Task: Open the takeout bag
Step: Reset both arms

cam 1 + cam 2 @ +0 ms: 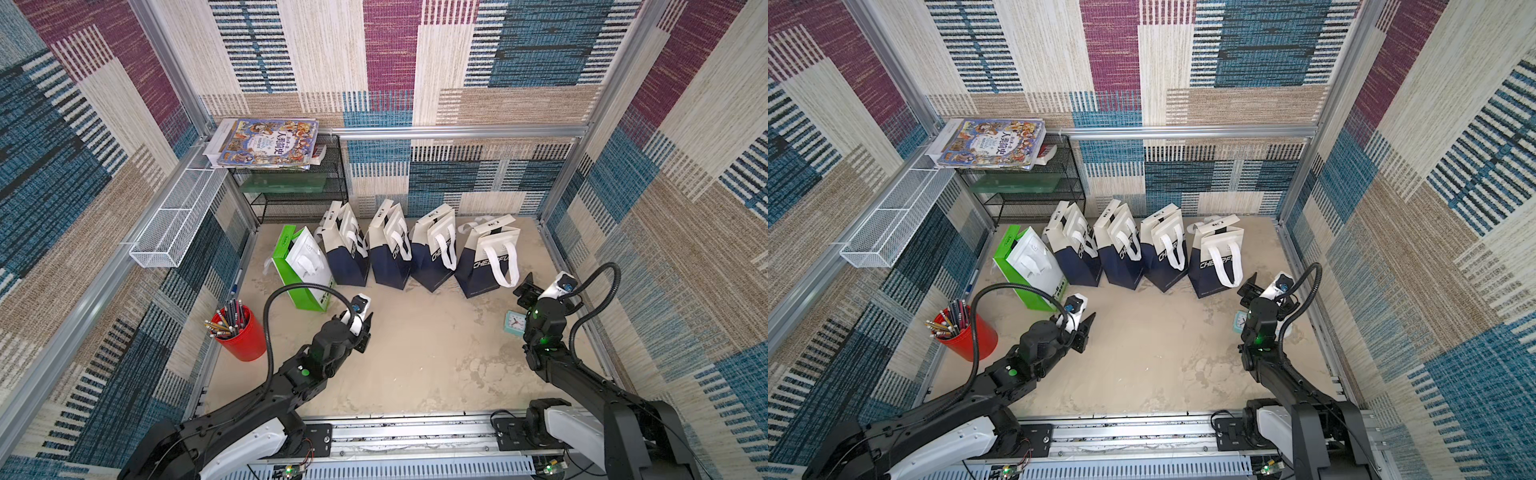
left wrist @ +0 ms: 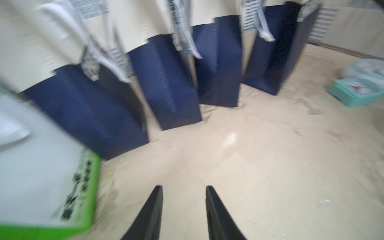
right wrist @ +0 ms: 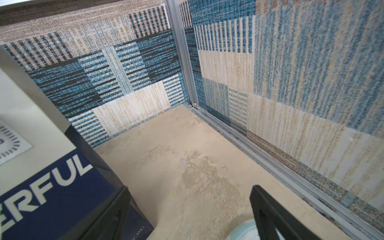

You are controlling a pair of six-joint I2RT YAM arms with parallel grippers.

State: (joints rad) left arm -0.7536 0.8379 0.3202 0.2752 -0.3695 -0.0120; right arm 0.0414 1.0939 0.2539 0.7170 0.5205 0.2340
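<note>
Navy bag [image 3: 52,197], row's end: white "ERFUL" in right wrist view; in a top view the same bag [image 1: 478,272] shows "CHEE…FU", its handle across the middle.
Book [image 1: 270,143]: title 人类简史.
Green bag [image 1: 309,266]: black print, unreadable.

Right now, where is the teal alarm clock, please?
In both top views the teal alarm clock is on the table's right, beside the right arm, near the rightmost navy bag.

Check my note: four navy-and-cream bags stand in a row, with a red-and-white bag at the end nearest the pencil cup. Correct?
No. The end bag is green and white, not red; both top views show it. The four navy-and-cream bags and pencil cup are as noted.
</note>
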